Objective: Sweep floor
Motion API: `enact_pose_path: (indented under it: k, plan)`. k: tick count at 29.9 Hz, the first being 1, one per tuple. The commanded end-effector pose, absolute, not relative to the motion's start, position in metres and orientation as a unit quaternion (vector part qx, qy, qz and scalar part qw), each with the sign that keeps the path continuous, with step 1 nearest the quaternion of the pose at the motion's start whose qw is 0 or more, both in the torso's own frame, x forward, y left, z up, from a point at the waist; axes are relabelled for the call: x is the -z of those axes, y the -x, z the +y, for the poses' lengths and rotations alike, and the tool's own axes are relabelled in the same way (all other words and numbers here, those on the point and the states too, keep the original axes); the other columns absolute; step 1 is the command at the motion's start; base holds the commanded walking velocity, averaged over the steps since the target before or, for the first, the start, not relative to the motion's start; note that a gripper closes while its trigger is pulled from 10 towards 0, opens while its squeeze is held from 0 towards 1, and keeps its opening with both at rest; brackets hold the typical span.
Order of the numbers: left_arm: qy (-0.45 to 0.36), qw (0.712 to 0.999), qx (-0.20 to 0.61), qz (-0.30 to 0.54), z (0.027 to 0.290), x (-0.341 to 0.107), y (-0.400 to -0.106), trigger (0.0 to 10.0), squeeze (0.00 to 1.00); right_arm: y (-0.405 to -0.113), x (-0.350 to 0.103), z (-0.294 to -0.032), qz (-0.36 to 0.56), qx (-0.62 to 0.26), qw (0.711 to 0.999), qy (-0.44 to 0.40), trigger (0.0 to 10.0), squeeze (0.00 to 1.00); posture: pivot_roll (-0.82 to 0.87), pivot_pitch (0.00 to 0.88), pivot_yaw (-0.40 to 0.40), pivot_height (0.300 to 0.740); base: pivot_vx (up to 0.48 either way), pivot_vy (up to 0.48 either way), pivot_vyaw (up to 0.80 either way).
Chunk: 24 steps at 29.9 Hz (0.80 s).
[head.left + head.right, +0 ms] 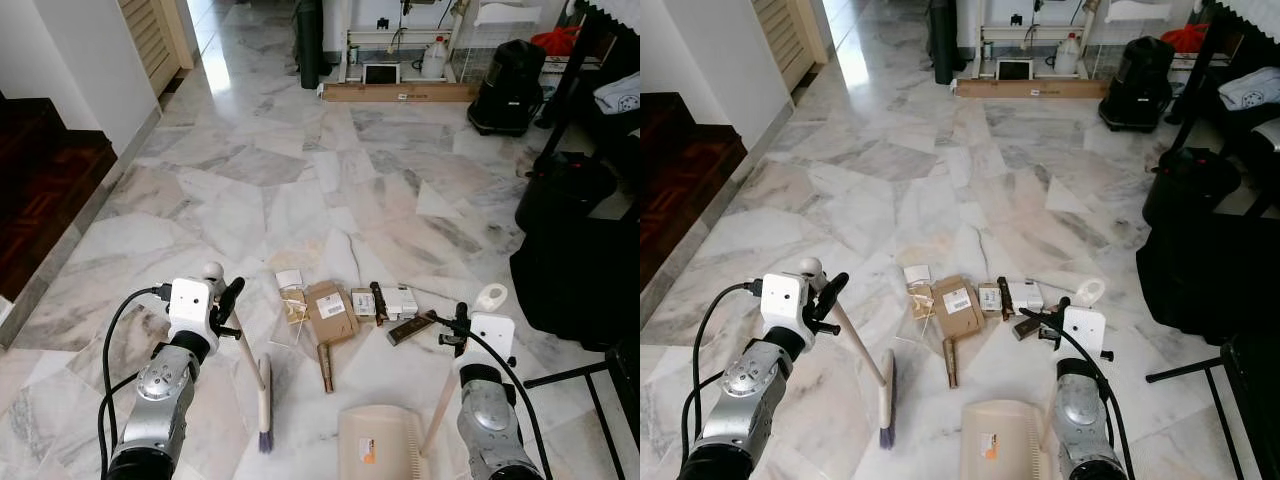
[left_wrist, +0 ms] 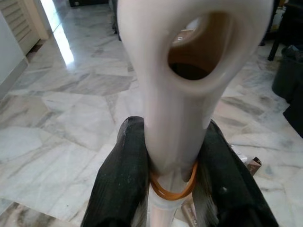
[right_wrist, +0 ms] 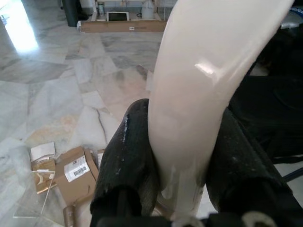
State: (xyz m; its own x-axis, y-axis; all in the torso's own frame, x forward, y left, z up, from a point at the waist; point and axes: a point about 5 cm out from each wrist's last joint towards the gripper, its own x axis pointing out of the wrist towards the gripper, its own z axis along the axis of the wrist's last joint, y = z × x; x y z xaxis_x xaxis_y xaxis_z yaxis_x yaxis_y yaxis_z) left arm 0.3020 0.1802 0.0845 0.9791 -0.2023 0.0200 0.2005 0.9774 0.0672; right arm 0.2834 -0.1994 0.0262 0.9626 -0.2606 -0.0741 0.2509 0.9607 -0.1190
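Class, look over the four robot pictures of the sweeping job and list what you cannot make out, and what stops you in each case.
- Dustpan: its near part is cut off by the left eye view's bottom edge.
- Printing on the label of the cardboard packet: too small to read.
- Broom bristles: hidden in the left wrist view by the broom's own handle.
- Litter by the right gripper: partly hidden by it.

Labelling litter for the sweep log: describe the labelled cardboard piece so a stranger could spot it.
On the marble floor, a row of scraps lies just beyond the cream dustpan. The cardboard piece is near the row's left end, right of a clear plastic wrapper. It is the biggest brown scrap, with a white printed label.
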Motion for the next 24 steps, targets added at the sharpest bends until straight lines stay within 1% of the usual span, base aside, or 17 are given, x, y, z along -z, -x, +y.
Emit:
enact_pose_path:
  k: [1,3,7,24]
  plan:
    - [-0.042,0.993,0.105,-0.042,0.1805,-0.0967,-0.3050,10.0,0.00,-0.2872,-0.0307,-0.1991,0.034,0.134,0.989,0.047,10.0,0.00,0.04,0.056,0.052,0.740,0.000,0.000,0.00]
    - [-0.044,0.993,0.106,-0.037,0.1803,-0.0948,-0.3045,10.0,0.00,-0.2877,-0.0300,-0.1988,0.038,0.136,0.989,0.049,10.0,0.00,0.04,0.056,0.052,0.740,0.000,0.000,-0.21]
    - [-0.043,0.993,0.106,-0.037,0.1799,-0.0948,-0.3046,10.0,0.00,-0.2880,-0.0300,-0.1974,0.037,0.133,0.989,0.045,10.0,0.00,0.05,0.058,0.051,0.740,0.000,0.000,-0.68]
    - [-0.046,0.993,0.101,-0.047,0.1816,-0.0991,-0.3043,10.0,0.00,-0.2895,-0.0300,-0.1954,0.039,0.130,0.990,0.047,10.0,0.00,0.05,0.067,0.050,0.740,0.000,0.000,0.00]
